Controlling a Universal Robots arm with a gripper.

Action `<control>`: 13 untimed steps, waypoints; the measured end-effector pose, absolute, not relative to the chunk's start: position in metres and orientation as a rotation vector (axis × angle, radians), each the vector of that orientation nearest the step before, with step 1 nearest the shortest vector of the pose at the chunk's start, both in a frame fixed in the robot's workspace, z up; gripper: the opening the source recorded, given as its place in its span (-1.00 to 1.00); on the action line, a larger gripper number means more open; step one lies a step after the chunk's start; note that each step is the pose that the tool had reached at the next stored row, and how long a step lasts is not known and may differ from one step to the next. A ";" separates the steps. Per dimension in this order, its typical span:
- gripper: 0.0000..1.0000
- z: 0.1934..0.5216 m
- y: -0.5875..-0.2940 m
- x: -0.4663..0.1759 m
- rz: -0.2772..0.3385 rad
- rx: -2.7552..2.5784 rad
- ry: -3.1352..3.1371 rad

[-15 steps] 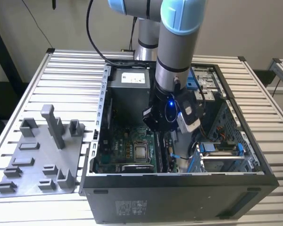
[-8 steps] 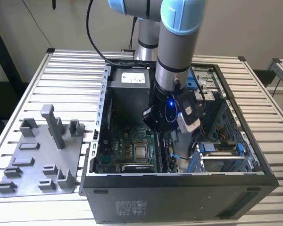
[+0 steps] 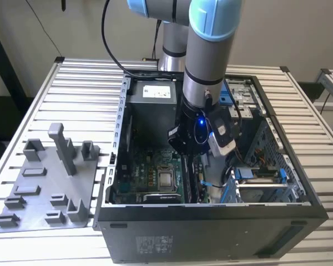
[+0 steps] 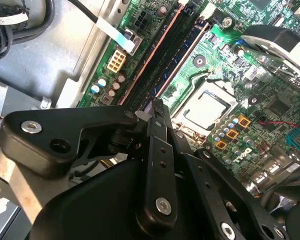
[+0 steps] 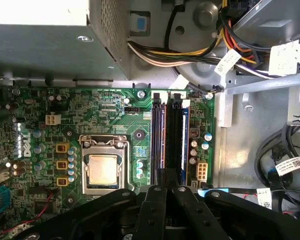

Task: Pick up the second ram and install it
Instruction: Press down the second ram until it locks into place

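Hovering my black metal gripper (image 5: 166, 187) inside the open dark computer case (image 3: 211, 227), I see its jaws closed on nothing, over the long black motherboard slots (image 5: 162, 130).

The robot arm (image 3: 206, 61) comes straight down from 12 o'clock in the exterior view, grey with light blue joints. At its low end sits the black gripper (image 3: 184, 148), with a small blue light on the wrist. In both wrist views its black fingers (image 5: 165, 187) are pressed close together.
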State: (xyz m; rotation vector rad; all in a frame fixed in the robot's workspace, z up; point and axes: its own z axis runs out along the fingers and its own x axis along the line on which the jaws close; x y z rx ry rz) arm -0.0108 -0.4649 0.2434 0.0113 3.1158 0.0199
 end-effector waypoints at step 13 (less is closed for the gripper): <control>-0.79 0.243 -0.465 -0.011 0.023 -0.227 3.109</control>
